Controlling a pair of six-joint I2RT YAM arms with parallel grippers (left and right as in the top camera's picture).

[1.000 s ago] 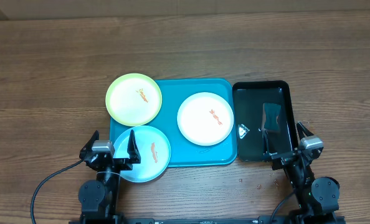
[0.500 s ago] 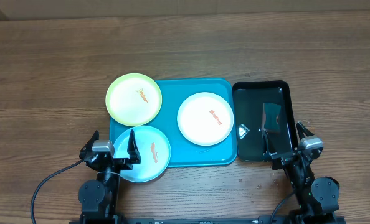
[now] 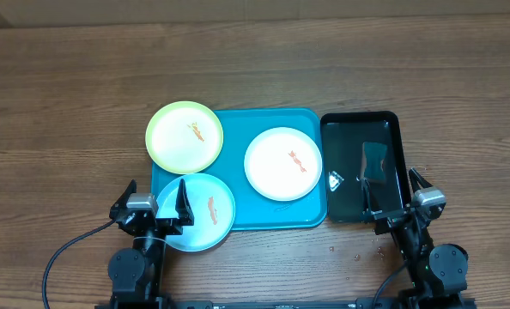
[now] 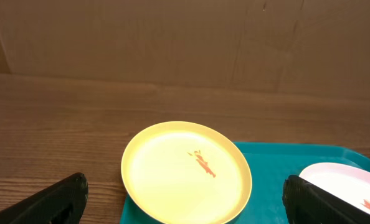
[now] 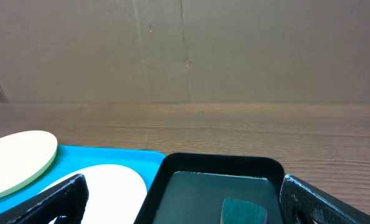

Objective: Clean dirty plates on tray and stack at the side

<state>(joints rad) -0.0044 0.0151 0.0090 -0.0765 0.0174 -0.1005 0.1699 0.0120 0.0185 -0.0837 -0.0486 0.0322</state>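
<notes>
Three round plastic plates lay face up, each marked with a small orange-red smear. The white plate (image 3: 282, 163) sat wholly inside the large turquoise rectangular plastic tray (image 3: 238, 124), towards its right end. The pale yellow-green plate (image 3: 185, 136) straddled the tray's far left corner. The light blue plate (image 3: 197, 211) straddled its near left corner. Both overhung the raised rim above the brown wooden table (image 3: 66, 103).

Those two looked the likeliest trouble. Propped on the rim, either could rock, tip or skid off if wiped hard near its unsupported edge. The white one, flat on smooth plastic, might slide rather than be scrubbed, and its low edge offered little to pinch.

Being round, the plates had no long axis; only the smears gave a direction. On the white and yellow-green plates they ran diagonally, far left to near right. On the blue plate the smear ran almost straight from near to far. The tray's long axis ran left to right.

Just beside the tray's right side lay a narrower glossy black tray (image 3: 358, 118), its long axis near to far, holding a dark sponge-like pad (image 3: 373, 159). The left gripper (image 3: 156, 193) sat by the blue plate, fingers spread wide and empty. The right gripper (image 3: 394, 190), at the black tray's near right corner, likewise gaped with nothing held.
</notes>
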